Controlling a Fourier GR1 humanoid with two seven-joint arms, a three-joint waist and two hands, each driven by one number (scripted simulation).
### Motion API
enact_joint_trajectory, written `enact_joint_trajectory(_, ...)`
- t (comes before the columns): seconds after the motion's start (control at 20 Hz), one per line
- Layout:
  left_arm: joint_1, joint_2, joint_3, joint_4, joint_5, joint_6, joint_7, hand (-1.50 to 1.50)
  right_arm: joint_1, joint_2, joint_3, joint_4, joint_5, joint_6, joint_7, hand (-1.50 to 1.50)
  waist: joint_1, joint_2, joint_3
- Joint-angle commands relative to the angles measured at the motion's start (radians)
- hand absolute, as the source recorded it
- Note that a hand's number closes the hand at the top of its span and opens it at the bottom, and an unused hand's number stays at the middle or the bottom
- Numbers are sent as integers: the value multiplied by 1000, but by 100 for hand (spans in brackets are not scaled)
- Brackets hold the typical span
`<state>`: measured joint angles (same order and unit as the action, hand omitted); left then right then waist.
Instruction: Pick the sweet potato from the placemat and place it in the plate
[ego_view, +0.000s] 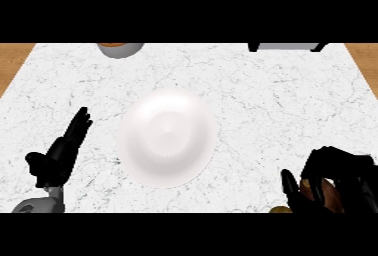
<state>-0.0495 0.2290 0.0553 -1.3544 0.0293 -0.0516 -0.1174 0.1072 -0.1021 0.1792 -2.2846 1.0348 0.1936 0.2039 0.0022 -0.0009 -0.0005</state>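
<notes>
You see the black right hand (332, 182) at the lower right, its fingers curled round the brown-orange sweet potato (330, 194), which shows between them, well apart from the round white plate (167, 137) at the middle of the white marble counter (280, 100). Your black left hand (60, 152) rests at the lower left, fingers straight and pressed together.

Left hand (59, 152) open, fingers straight, right hand (332, 185) curled shut
</notes>
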Motion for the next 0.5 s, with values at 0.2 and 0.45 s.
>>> enact_joint_trajectory(0.2, -15, 15, 32, 48, -8, -29, -50, 0, -319, 99, 169, 135, 101, 87, 234, 150, 11, 2, -1)
enact_joint_trajectory(0.45, -39, 17, 42, 36, 2, -37, -10, 0, -459, 101, 186, 380, -12, -9, 273, 150, 10, 3, 0)
